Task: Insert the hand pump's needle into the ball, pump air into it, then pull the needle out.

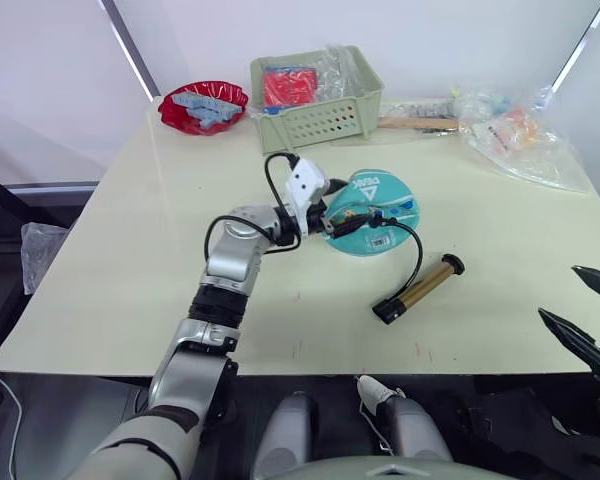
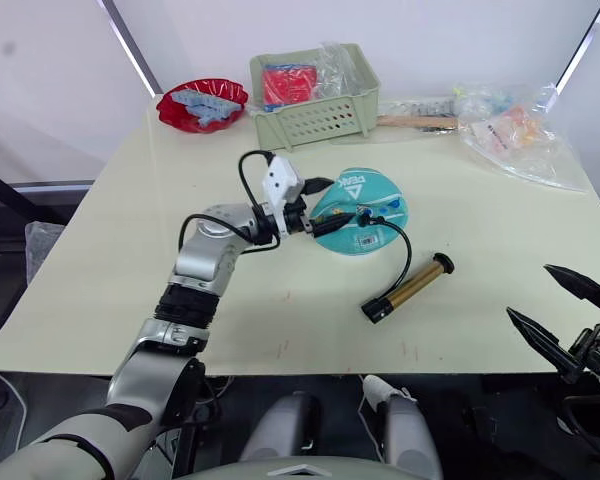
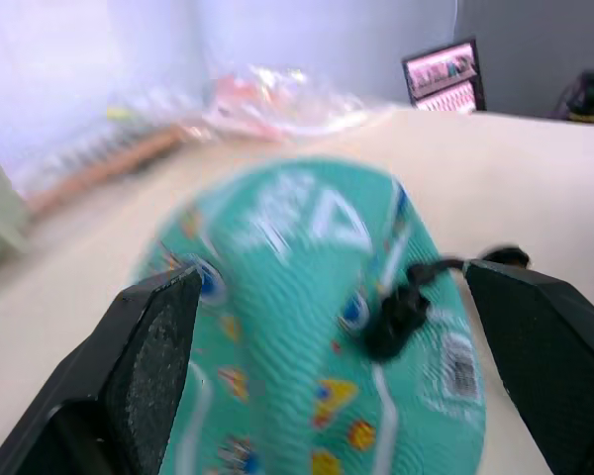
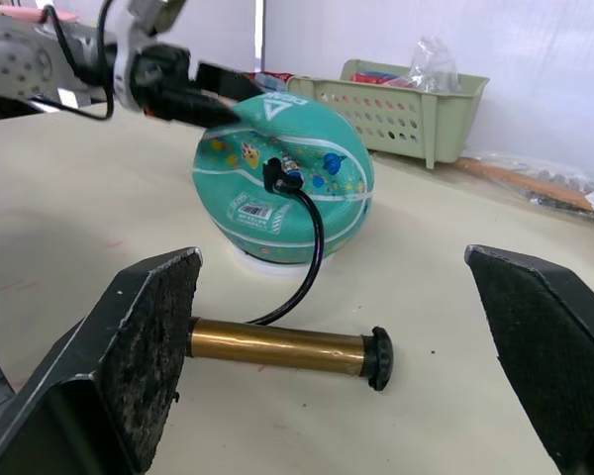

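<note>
On the far left of the pale table (image 1: 130,270) sits a red bowl (image 1: 203,107) holding grey-blue pieces. Just to its right stands a green perforated basket (image 1: 316,110) with red packets and clear wrapping inside.

The left gripper (image 1: 338,214) reaches across the table to the ball (image 1: 372,212), which sits near the table's middle, in front of the basket. Its 2 black fingers are spread, 1 on each side of the ball's near flank; the left wrist view shows 1 finger (image 3: 153,346) beside the ball's edge and the other further out, with the ball between them. Whether the pads touch the ball's skin cannot be told.

The ball's white triangle logo faces up and its white label patch faces the robot. The needle's black fitting (image 4: 280,178) sits plugged into the ball's side, the metal pin itself hidden. From it the thin black hose (image 1: 416,250) loops down to the hand pump (image 1: 418,288), which lies flat on the table just right of and nearer than the ball, brass cylinder tilted, T-handle end pointing away to the right.

Further right, at the table's far edge, lie clear plastic bags (image 1: 515,135) with orange contents and a wooden stick (image 1: 418,123).

The right gripper (image 1: 585,312) hovers at the table's near right corner, fingers spread wide, holding nothing, well apart from the pump.
</note>
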You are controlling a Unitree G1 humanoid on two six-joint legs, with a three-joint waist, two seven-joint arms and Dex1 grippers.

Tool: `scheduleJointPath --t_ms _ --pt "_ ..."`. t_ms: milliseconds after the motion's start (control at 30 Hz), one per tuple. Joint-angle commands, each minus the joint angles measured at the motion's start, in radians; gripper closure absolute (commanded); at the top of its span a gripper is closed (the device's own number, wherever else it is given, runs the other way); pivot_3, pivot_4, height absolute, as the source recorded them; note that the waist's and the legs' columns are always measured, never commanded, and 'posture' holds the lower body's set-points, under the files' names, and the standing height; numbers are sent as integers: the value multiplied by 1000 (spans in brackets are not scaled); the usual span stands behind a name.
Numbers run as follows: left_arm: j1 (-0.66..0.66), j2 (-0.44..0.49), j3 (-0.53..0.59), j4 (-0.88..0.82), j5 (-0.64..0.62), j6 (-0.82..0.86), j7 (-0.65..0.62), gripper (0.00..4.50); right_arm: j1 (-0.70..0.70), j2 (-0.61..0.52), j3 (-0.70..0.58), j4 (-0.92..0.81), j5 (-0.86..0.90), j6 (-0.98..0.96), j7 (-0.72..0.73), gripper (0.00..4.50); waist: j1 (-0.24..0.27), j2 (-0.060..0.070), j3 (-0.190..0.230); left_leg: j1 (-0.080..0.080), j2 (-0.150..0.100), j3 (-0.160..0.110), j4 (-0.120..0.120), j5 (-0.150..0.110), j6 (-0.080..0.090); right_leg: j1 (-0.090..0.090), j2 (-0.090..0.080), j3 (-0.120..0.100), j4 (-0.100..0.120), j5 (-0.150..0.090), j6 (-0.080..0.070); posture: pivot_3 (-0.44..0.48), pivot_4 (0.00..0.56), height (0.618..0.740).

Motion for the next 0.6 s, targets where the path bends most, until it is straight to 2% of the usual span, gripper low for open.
scheduleJointPath --t_ms 33,267,600 --pt "-1 34 48 -73 -44 10 3 31 -1 3 1 -5 28 -28 3 0 0 0 1 0 0 0 3 0 0 0 0 0 3 0 0 0 150 738" --pt "63 111 99 -137 -102 8 -34 31 -3 8 30 5 25 -42 7 0 -1 -1 3 8 1 3 3 0 0 2 1 8 8 -2 3 0 150 738" --pt "336 279 214 -263 -227 24 -142 31 -8 0 55 54 5 -77 17 0 -2 0 5 11 4 6 3 0 0 2 2 12 8 -1 -1 0 150 738"
